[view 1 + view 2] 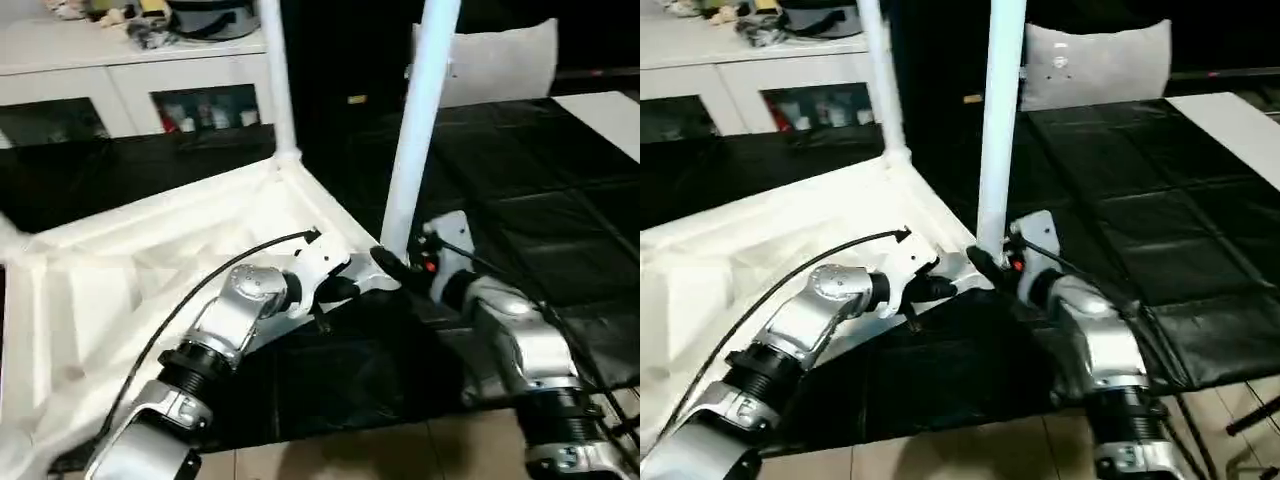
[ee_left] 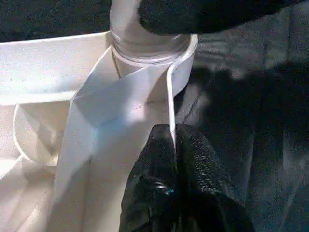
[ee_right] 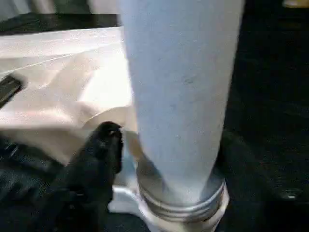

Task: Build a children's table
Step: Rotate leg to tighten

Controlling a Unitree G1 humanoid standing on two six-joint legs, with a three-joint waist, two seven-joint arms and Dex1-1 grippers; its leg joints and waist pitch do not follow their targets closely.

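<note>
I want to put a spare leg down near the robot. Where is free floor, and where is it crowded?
Free: the black mat right of the near leg, up to the grey cushion. Also the mat strip between the table top and the white cabinet. Crowded: the near corner socket, where both pincers meet, left and right.

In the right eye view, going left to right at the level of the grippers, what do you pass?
Tabletop → left gripper → upright leg → right gripper.
</note>
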